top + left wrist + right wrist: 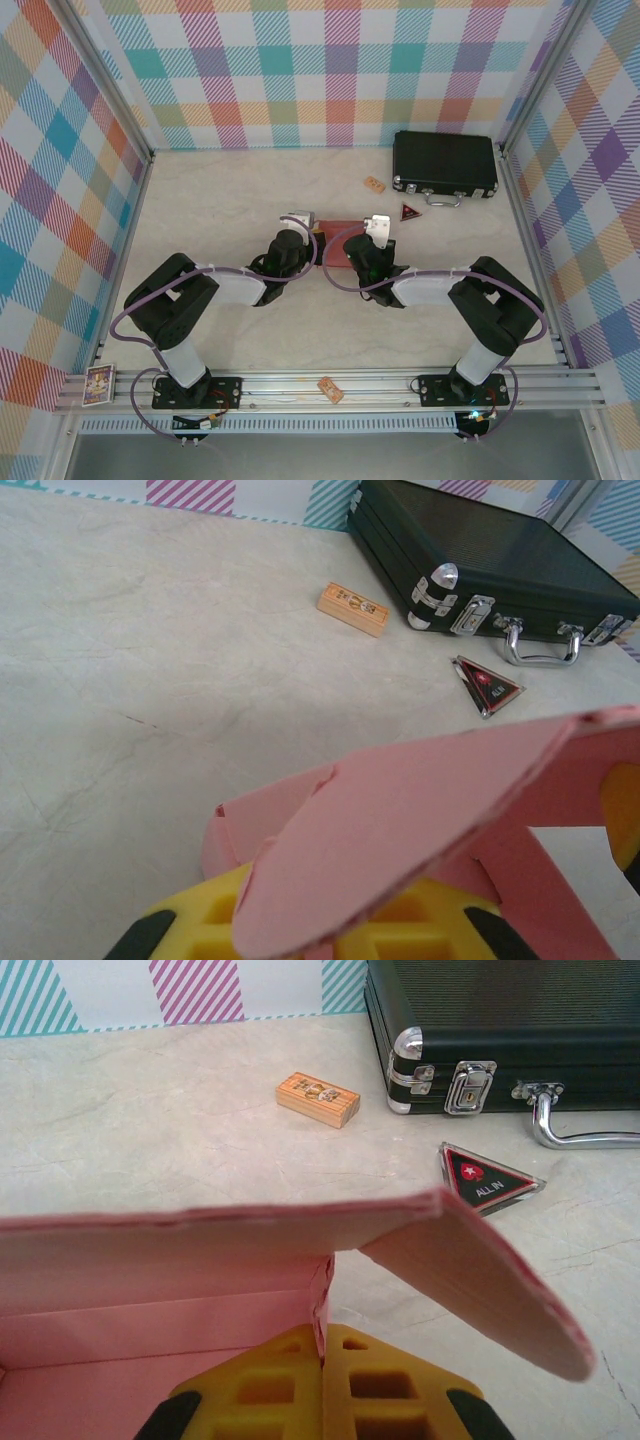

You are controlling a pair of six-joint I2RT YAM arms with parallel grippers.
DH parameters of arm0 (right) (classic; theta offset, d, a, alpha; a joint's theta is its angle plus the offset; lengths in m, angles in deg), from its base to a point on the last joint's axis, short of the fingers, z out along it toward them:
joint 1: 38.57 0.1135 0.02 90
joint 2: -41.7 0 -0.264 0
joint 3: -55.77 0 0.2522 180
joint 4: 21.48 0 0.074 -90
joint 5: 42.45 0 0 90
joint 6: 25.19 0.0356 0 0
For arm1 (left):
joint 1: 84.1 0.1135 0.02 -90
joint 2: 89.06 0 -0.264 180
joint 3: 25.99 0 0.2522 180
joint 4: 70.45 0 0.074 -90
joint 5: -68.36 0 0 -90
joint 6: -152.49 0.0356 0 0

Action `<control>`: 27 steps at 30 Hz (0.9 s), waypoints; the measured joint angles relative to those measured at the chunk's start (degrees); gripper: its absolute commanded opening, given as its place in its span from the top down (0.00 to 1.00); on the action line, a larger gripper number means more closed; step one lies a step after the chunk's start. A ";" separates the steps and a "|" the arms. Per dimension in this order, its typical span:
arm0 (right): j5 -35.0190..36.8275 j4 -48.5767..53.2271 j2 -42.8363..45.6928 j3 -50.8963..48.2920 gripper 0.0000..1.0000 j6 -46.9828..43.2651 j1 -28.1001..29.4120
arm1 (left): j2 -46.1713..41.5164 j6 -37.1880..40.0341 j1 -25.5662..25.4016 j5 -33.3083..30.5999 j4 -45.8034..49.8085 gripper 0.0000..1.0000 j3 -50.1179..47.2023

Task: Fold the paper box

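The paper box (335, 254) lies half formed in the middle of the table (200, 210), between my two grippers, its walls partly raised and one rounded flap (480, 1290) reaching right toward the triangular marker (488, 1178). The right gripper (322, 1360) presses its yellow fingers together on a thin pink wall, but for the left gripper (320, 935) I cannot tell, because a flap covers the place where the fingers meet. The black case (445, 165) sits closed in the far right corner with a small orange block (374, 184) near its left end, and wide bare table lies left of the box.
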 measured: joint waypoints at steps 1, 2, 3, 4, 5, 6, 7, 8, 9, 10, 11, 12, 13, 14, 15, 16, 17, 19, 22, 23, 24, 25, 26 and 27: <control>0.13 0.07 0.00 -0.04 1.00 0.13 0.02 | 0.00 -0.11 0.00 -0.04 0.04 0.94 0.00; 0.24 0.04 0.00 -0.15 1.00 0.20 0.02 | 0.00 -0.31 0.00 -0.07 0.07 0.95 0.00; 0.24 0.04 0.00 -0.33 1.00 0.33 0.02 | 0.02 -0.35 0.00 -0.02 0.09 0.96 -0.02; 0.28 0.04 0.00 -0.55 1.00 0.39 0.09 | 0.02 -0.48 -0.02 0.11 0.09 0.98 -0.02; 0.33 0.04 0.00 -0.74 1.00 0.48 0.17 | 0.02 -0.46 -0.02 0.15 0.09 0.98 -0.02; 0.44 0.04 0.02 -0.92 1.00 0.61 0.26 | 0.02 -0.48 -0.02 0.20 0.09 0.98 -0.02; 0.46 0.04 0.09 -1.09 1.00 0.79 0.35 | 0.02 -0.55 -0.02 0.26 0.04 1.00 -0.09; 0.46 0.04 0.24 -1.31 1.00 1.01 0.46 | 0.02 -0.63 -0.04 0.35 -0.09 1.00 -0.22; 0.46 0.04 0.35 -1.49 1.00 1.11 0.55 | 0.02 -0.63 -0.04 0.37 -0.26 1.00 -0.37; 0.46 0.07 0.46 -1.62 1.00 1.29 0.61 | 0.02 -0.66 -0.04 0.39 -0.48 1.00 -0.55; 0.46 0.07 0.52 -1.73 1.00 1.44 0.66 | 0.02 -0.68 -0.04 0.59 -0.68 1.00 -0.70; 0.44 0.07 0.52 -1.84 1.00 1.53 0.66 | 0.02 -0.68 -0.04 0.68 -0.74 0.98 -0.76; 0.46 0.09 0.52 -1.92 1.00 1.64 0.72 | 0.02 -0.70 -0.04 0.79 -0.81 0.95 -0.76; 0.46 0.11 0.52 -1.97 1.00 1.68 0.74 | 0.02 -0.68 -0.04 0.81 -0.83 0.93 -0.76; 0.46 0.11 0.52 -1.97 1.00 1.70 0.76 | 0.02 -0.72 -0.04 0.81 -0.83 0.91 -0.76; 0.48 0.11 0.52 -1.97 1.00 1.73 0.79 | 0.02 -0.81 -0.04 0.87 -0.83 0.90 -0.76; 0.50 0.17 0.52 -1.97 1.00 1.77 0.79 | 0.02 -0.83 -0.04 1.16 -0.83 0.88 -0.76; 0.61 0.31 0.55 -1.97 1.00 1.88 0.79 | 0.02 -1.03 -0.09 1.77 -0.83 0.87 -0.76; 0.66 0.52 0.55 -1.97 1.00 1.88 0.79 | 0.07 -1.16 -0.09 2.56 -0.81 0.84 -0.76; 0.66 0.59 0.55 -1.97 1.00 1.88 0.79 | 0.13 -1.27 -0.09 2.80 -0.85 0.84 -0.76; 0.63 0.70 0.52 -1.97 1.00 1.90 0.79 | 0.24 -1.31 -0.09 3.08 -0.83 0.84 -0.76; 0.63 0.98 0.52 -1.97 1.00 1.90 0.79 | 0.48 -1.33 -0.09 3.32 -0.74 0.84 -0.76; 0.63 1.36 0.52 -1.97 1.00 1.97 0.79 | 0.68 -1.33 -0.09 3.43 -0.68 0.84 -0.76; 0.63 1.51 0.52 -1.97 1.00 2.05 0.83 | 0.81 -1.46 -0.09 3.58 -0.66 0.84 -0.76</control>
